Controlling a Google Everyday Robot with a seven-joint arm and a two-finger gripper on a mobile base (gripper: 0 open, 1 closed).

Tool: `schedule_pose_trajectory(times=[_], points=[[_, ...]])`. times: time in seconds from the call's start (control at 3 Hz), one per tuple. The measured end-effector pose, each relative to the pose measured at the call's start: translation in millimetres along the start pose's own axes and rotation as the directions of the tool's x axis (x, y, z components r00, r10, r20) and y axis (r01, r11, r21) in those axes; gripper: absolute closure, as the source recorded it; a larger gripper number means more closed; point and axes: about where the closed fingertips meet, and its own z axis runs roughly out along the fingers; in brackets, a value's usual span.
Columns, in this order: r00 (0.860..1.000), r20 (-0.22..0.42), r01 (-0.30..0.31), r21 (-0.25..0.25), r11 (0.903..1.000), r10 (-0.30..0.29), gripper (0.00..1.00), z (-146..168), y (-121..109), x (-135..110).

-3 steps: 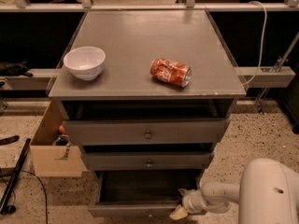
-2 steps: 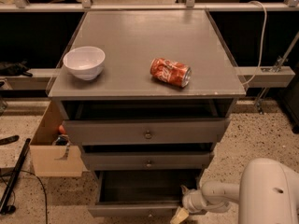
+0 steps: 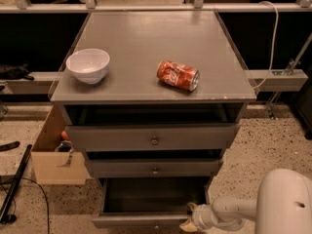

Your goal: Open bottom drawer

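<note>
The grey cabinet has three drawers. The bottom drawer (image 3: 141,221) is pulled far out at the bottom edge of the view, and its dark, empty inside (image 3: 151,195) shows from above. Its slim front panel is only partly in view. My gripper (image 3: 191,219) is at the right end of that front panel, at the drawer's front right corner, on the end of my white arm (image 3: 229,211), which comes in from the lower right. The middle drawer (image 3: 155,168) and the top drawer (image 3: 154,138) each stick out a little.
On the cabinet top (image 3: 146,43) stand a white bowl (image 3: 88,65) at the left and a red soda can (image 3: 178,75) lying on its side. A cardboard box (image 3: 53,155) stands on the floor left of the cabinet. A black pole (image 3: 14,184) lies at the far left.
The gripper has stayed at the drawer's front right corner with only a slight shift. The bottom drawer remains pulled out.
</note>
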Motion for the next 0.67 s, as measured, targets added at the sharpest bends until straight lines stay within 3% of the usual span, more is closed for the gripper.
schedule_pose_trajectory(times=[0.33,0.67], points=[[1.000,0.000,0.000,0.000,1.0000,0.000,0.69,-1.9,-2.2,-2.4],[1.000,0.000,0.000,0.000,1.0000,0.000,0.70,-2.1,-2.4,-2.7]])
